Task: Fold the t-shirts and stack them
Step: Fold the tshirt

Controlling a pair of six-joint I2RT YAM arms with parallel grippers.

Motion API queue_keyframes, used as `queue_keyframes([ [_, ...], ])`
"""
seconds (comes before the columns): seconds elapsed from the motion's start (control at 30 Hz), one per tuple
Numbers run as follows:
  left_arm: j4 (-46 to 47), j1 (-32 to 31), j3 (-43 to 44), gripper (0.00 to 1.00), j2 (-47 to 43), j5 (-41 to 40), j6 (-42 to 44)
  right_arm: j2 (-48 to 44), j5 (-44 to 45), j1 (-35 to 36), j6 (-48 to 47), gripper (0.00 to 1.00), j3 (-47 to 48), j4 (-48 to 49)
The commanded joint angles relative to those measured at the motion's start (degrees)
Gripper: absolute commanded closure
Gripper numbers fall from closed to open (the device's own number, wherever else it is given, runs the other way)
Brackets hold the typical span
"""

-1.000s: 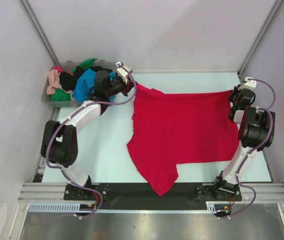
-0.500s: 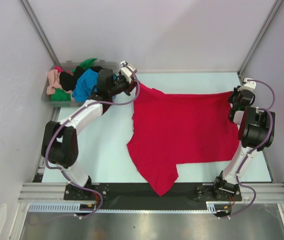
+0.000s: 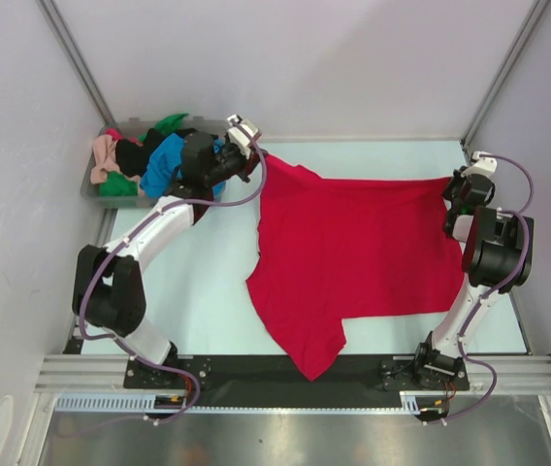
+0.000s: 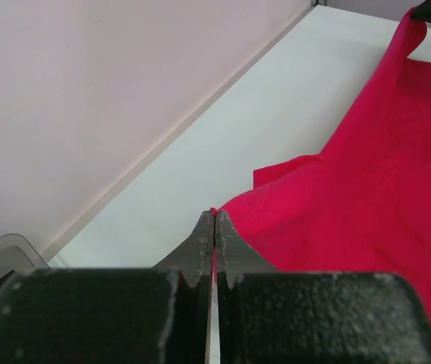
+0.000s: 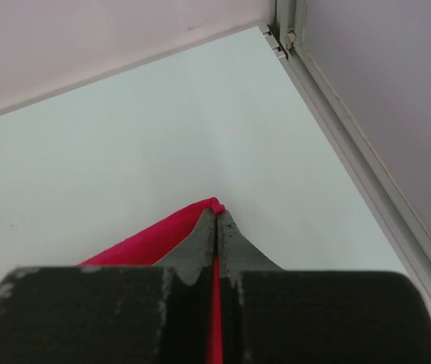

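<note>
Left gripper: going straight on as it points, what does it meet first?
Past the red t-shirt edge it pinches, the left gripper faces bare table, then likely the back wall.

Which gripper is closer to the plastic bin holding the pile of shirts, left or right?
Left. The left gripper is beside the right end of the bin, pinching one corner of the red shirt; the right gripper pinches the other corner across the table.

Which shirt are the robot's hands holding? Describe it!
Look at the white table between the arms. The red t-shirt lies spread across it, left gripper and right gripper pinching its far corners. The other shirts are bunched in the corner bin.
</note>
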Motion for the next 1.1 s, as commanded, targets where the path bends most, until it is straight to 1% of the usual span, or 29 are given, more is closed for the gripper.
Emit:
queue_keyframes([
  [0.0, 1.6, -0.1, -0.1, 1.0, -2.7, 0.3, 1.1, -2.5, 1.6, -0.4, -0.1, 1.0, 0.4, 2.9],
  [0.53, -0.4, -0.1, -1.4, 1.0, -3.1, 0.0, 3.1, -4.2, 1.9, -0.4, -0.8, 1.0, 0.5, 0.4],
  [0.73, -0.9, -0.1, -1.5, 1.0, -2.9, -0.9, 3.7, -4.9, 1.9, -0.4, -1.9, 1.0, 0.2, 0.5],
  [1.07, -0.6, -0.1, -1.5, 1.0, -2.8, -1.5, 3.6, -4.6, 2.3, -0.4, -1.1, 1.0, -0.1, 1.4],
])
